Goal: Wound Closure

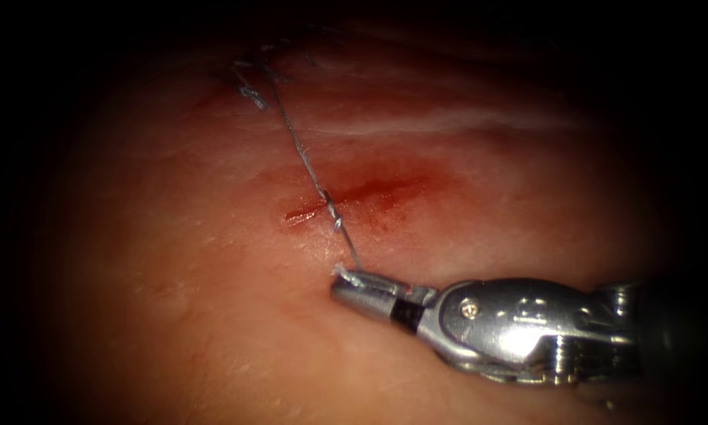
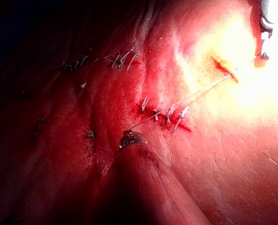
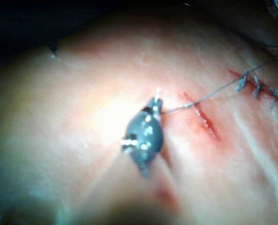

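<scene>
Progress as we read it: the cut (image 1: 354, 198) in the tissue (image 1: 172, 315) carries a single thread (image 1: 306, 161) crossing, with a knot-like twist sitting on it, and it gapes red on either side of that crossing. Right tool (image 1: 352, 283) has its jaws closed on the thread's near end, just below the cut, line running taut up and away to the left. Left tool (image 2: 129, 139) sits at the other end of that line; we judge its jaws clamped on the thread, though the view is dim. Neighbouring cuts (image 2: 165, 115) carry trimmed stitches. We can't make out the needle. Remaining, in our judgement: more stitches on this cut.
</scene>
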You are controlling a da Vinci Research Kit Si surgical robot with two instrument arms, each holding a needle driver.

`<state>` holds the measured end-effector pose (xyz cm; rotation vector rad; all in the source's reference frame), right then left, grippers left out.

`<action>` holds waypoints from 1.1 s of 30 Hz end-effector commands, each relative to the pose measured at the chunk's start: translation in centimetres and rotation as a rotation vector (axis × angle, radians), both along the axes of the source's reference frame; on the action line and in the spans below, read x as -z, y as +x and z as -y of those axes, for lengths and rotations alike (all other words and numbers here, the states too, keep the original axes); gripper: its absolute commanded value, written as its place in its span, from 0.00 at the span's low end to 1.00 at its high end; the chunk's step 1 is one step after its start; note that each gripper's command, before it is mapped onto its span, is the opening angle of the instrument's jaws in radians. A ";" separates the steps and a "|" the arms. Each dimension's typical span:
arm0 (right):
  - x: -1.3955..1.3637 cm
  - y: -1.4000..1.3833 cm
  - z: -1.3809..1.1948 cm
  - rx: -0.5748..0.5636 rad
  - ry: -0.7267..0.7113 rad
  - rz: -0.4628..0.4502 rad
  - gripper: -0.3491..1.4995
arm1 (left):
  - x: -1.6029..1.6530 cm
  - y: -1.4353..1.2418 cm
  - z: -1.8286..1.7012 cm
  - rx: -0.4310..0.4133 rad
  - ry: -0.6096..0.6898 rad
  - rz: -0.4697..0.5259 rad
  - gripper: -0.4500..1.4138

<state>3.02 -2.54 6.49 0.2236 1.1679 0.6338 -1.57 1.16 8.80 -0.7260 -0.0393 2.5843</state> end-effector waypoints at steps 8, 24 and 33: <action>0.03 -0.07 0.21 0.048 -0.001 0.005 0.00 | -0.08 -0.04 -0.03 -0.009 -0.012 -0.006 0.00; -0.06 -0.08 0.38 0.092 -0.002 0.020 0.00 | -0.11 0.02 -0.09 -0.006 -0.030 -0.029 0.00; -0.15 0.06 0.30 0.197 -0.023 -0.039 0.00 | 0.10 -0.11 0.02 -0.031 -0.002 -0.010 0.00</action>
